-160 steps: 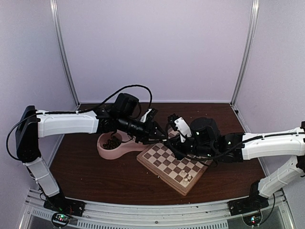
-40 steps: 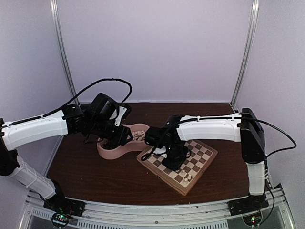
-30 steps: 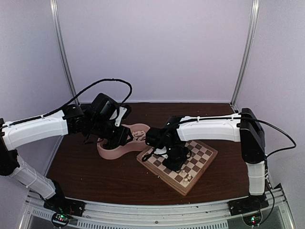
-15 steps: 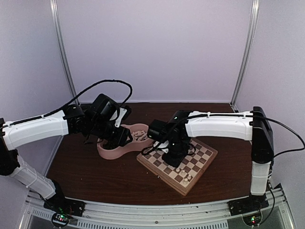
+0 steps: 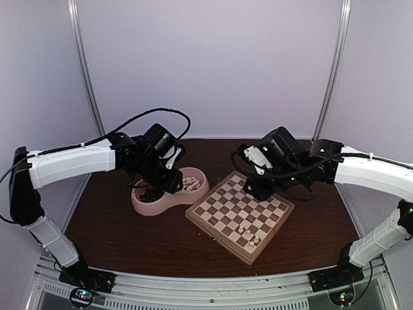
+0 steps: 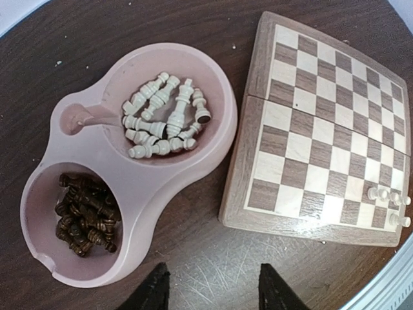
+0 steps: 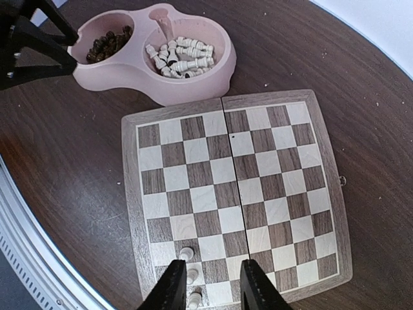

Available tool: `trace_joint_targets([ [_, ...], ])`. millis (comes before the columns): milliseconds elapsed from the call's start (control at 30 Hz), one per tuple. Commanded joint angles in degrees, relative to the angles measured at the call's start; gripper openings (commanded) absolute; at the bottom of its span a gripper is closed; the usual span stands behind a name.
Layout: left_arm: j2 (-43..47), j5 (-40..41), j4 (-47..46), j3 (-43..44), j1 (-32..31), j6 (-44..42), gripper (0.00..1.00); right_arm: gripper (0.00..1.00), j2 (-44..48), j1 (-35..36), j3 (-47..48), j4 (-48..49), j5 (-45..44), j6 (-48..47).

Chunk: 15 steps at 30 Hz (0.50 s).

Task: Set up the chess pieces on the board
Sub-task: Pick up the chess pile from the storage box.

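Dark brown table, pale lilac walls behind.

Top view: the left gripper hangs over a pink two-bowl dish. The right gripper hangs above the far edge of the board, which lies skewed just beside the dish. A few white pieces stand at the board's near corner, well apart from the right gripper. The fingers are too dark here to read.

Left wrist view: fingers are spread apart with nothing between them. The dish lies ahead of them. Its far bowl holds a heap of white pieces lying on their sides, and its nearer bowl, off to one side, holds dark pieces. The board lies ahead on the other side, its rim just beside the dish; whether they touch I cannot tell. A few white pieces stand at its outer edge.

Right wrist view: fingers are parted and empty. The board lies directly below and ahead, with upright white pieces just beside one fingertip. The dish sits beyond the board's far edge, both bowls filled.
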<state>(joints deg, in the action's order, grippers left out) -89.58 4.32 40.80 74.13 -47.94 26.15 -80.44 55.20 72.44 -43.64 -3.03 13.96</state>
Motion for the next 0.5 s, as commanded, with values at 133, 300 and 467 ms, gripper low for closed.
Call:
trace_joint_targets([
  [133,-12.76,1.83,8.20,12.99,3.50,-2.52,0.40,0.31,6.38,-0.35,-7.64,9.86,-0.36,1.42],
  [300,-19.94,-0.40,12.09,19.93,5.71,-2.87,0.40,0.31,8.15,-0.44,-10.26,11.49,-0.13,1.43],
  [467,-26.51,-2.54,14.90,26.48,7.34,-3.71,0.41,0.31,9.26,-0.57,-11.80,12.57,0.13,1.18],
])
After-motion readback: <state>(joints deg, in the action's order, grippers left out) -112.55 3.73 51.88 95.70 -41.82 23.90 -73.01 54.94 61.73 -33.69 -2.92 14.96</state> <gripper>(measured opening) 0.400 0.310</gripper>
